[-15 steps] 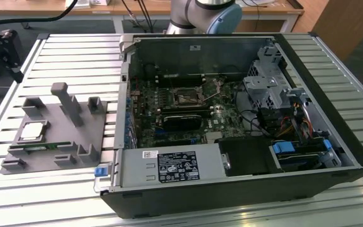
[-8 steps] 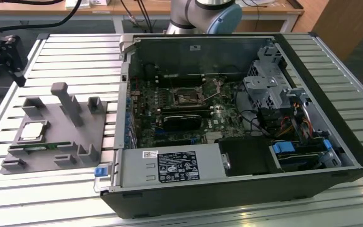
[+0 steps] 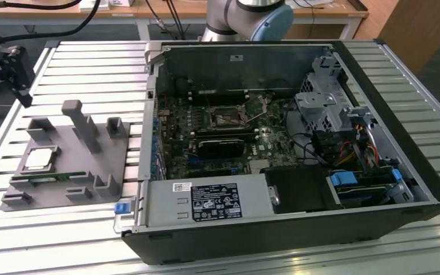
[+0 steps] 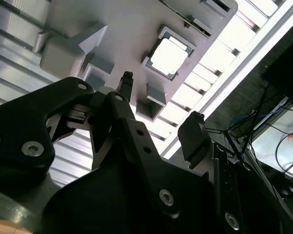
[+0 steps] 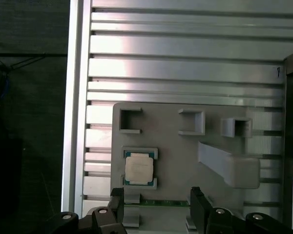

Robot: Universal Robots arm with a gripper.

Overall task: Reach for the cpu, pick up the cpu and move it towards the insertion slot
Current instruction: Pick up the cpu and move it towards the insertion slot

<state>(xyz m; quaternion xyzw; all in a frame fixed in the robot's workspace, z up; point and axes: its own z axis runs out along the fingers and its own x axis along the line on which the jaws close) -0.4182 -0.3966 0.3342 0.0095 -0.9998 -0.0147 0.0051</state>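
Note:
The cpu [image 3: 40,159] is a silvery square chip lying flat in a recess of the grey fixture plate [image 3: 67,165], at the exterior view's left. My gripper [image 3: 18,80] hangs open above the slatted table, beyond the plate and apart from the chip. In both wrist views the cpu [image 5: 139,168] [image 4: 168,56] lies ahead of the black fingertips [image 5: 117,204], and nothing is between them. My gripper [image 5: 157,207] [image 4: 159,109] touches nothing. The insertion slot [image 3: 228,119] is a square socket with a dark centre on the motherboard inside the open case.
The open computer case [image 3: 373,74] fills the middle and right of the table, with a power supply [image 3: 204,201] at its near side and a drive cage [image 3: 323,106]. A green memory stick [image 3: 48,177] and a tall post [image 3: 78,123] stand on the fixture plate. The table's edge [image 5: 75,122] runs beside the plate.

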